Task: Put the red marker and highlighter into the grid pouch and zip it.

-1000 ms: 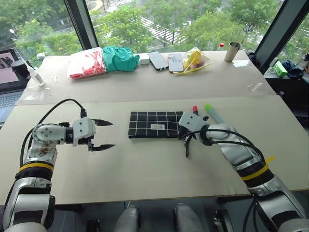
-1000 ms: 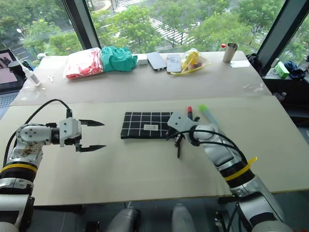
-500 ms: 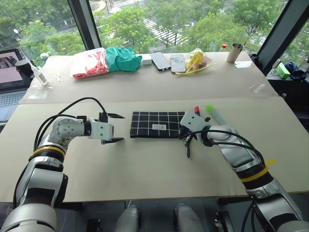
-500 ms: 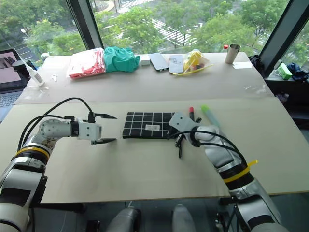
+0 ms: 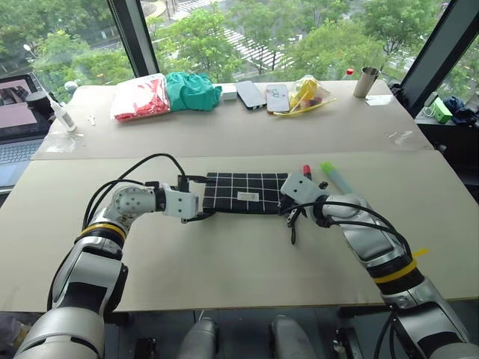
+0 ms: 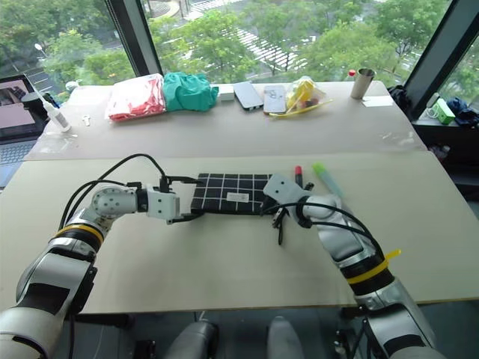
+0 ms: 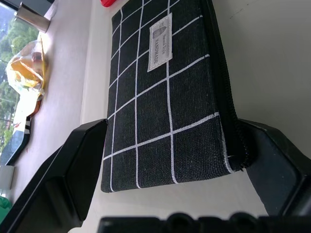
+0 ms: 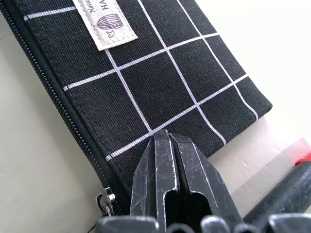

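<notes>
**Pouch Braced at Both Ends, Pens Not Yet Inside**

At the 9 o'clock end of the grid pouch (image 5: 243, 193) the left hand (image 5: 200, 198) had its fingers apart, one either side of the pouch's short edge — straddling the fabric, with a sliver of table visible between at least one finger and the cloth in the left wrist view, so no grip could be confirmed. The pouch itself lay flat on the table (image 5: 224, 262), near its centre, label (image 7: 160, 42) up, the zipper running along the 6 o'clock edge and looking shut along the stretch that showed.

At the pouch's 3 o'clock end the right hand (image 8: 176, 171) rested on the corner with its fingers pressed together, holding nothing visible; the zipper pull (image 8: 106, 201) sat just beside it, and the black pull strap (image 5: 292, 224) trailed toward 6 o'clock across the table.

Just past that hand, toward 1 o'clock of the pouch, lay the red marker (image 5: 304, 170) and next to it the highlighter (image 5: 334, 178) — both on the table, outside the pouch.

By that showing the task was barely begun: opening the pouch, loading both pens and zipping up all remained.
</notes>
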Controlling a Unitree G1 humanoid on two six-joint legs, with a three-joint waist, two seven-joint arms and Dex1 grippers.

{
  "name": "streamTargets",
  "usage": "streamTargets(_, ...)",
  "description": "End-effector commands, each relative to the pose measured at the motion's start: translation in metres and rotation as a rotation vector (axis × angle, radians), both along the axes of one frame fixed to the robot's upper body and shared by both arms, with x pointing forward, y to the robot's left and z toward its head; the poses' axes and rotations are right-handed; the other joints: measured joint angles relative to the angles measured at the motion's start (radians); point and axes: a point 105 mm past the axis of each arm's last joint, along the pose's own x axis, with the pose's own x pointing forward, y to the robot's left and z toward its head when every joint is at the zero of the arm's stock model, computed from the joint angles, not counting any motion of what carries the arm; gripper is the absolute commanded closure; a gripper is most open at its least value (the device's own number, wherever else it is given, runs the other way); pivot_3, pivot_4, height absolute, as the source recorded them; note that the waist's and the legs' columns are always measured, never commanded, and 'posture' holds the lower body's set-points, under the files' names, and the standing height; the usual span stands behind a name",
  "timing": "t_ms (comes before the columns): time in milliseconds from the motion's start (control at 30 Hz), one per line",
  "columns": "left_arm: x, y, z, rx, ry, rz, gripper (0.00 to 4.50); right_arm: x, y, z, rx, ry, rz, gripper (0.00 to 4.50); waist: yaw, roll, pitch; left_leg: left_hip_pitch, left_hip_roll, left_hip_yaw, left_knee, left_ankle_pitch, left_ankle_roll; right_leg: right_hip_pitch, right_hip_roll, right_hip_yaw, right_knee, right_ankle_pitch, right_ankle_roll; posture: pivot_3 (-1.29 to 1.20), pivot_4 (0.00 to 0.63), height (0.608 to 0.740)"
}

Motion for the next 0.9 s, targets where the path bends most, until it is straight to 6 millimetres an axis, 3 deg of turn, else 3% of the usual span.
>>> streamTargets(33, -0.008, 0.014, -0.016, 0.060, 0.063, 0.010, 1.84, -0.004, -0.002, -0.008, 0.008, 0.042, -0.008, 4.50, -0.001, 0.000, 0.000, 0.000, 0.000, 0.000, 0.000, 0.000, 0.000, 0.000, 0.000, 0.000, 0.000, 0.000, 0.000, 0.00, 0.150, 0.740)
streamTargets(200, -0.005, 0.027, -0.009, 0.082, 0.041, 0.040, 3.61, -0.005, -0.003, -0.010, 0.014, 0.052, -0.009, 4.50, -0.004, 0.000, 0.000, 0.000, 0.000, 0.000, 0.000, 0.000, 0.000, 0.000, 0.000, 0.000, 0.000, 0.000, 0.000, 0.00, 0.150, 0.740)
streamTargets(233, -0.004, 0.028, -0.008, 0.084, 0.038, 0.044, 4.19, -0.005, -0.004, -0.010, 0.013, 0.052, -0.009, 4.50, -0.006, 0.000, 0.000, 0.000, 0.000, 0.000, 0.000, 0.000, 0.000, 0.000, 0.000, 0.000, 0.000, 0.000, 0.000, 0.00, 0.150, 0.740)
streamTargets(267, -0.003, 0.029, -0.006, 0.084, 0.034, 0.048, 4.36, -0.005, -0.004, -0.009, 0.015, 0.051, -0.011, 4.50, -0.007, 0.000, 0.000, 0.000, 0.000, 0.000, -0.001, 0.000, 0.000, 0.000, 0.000, 0.000, 0.000, 0.000, 0.000, 0.00, 0.150, 0.740)
streamTargets(467, 0.001, 0.018, 0.004, 0.027, 0.011, 0.030, 4.44, -0.006, -0.007, -0.009, 0.014, 0.051, -0.016, 4.50, -0.011, 0.000, 0.000, 0.000, 0.000, -0.001, -0.001, 0.000, 0.000, 0.000, 0.000, -0.001, 0.000, 0.000, 0.000, 0.00, 0.150, 0.740)
streamTargets(600, 0.005, 0.006, 0.019, -0.118, 0.036, 0.031, 4.44, -0.009, -0.007, -0.006, 0.018, 0.037, -0.006, 4.50, -0.008, 0.000, 0.000, -0.001, 0.000, -0.001, 0.000, 0.000, 0.000, 0.000, 0.000, -0.001, 0.000, 0.000, 0.000, 0.00, 0.150, 0.740)
streamTargets(733, 0.005, 0.000, 0.038, -0.315, 0.177, 0.017, 4.44, -0.025, 0.005, 0.036, 0.248, 0.014, 0.100, 4.50, 0.000, 0.000, 0.000, -0.005, 0.000, -0.002, 0.002, 0.000, 0.000, -0.002, 0.000, -0.002, 0.000, 0.000, 0.000, 0.00, 0.150, 0.740)
streamTargets(833, -0.006, 0.004, 0.036, -0.326, 0.299, -0.030, 4.44, -0.055, 0.016, 0.076, 0.468, 0.039, 0.261, 4.50, -0.013, 0.000, 0.000, -0.010, 0.000, -0.003, 0.004, 0.000, 0.000, -0.005, 0.000, -0.002, 0.001, 0.000, 0.000, 0.00, 0.150, 0.740)
streamTargets(900, -0.012, 0.008, 0.032, -0.303, 0.333, -0.045, 4.44, -0.059, 0.012, 0.093, 0.565, 0.017, 0.268, 4.50, -0.024, 0.000, 0.000, -0.010, 0.000, -0.004, 0.004, 0.000, 0.000, -0.005, 0.000, -0.003, 0.003, 0.000, 0.000, 0.00, 0.150, 0.740)
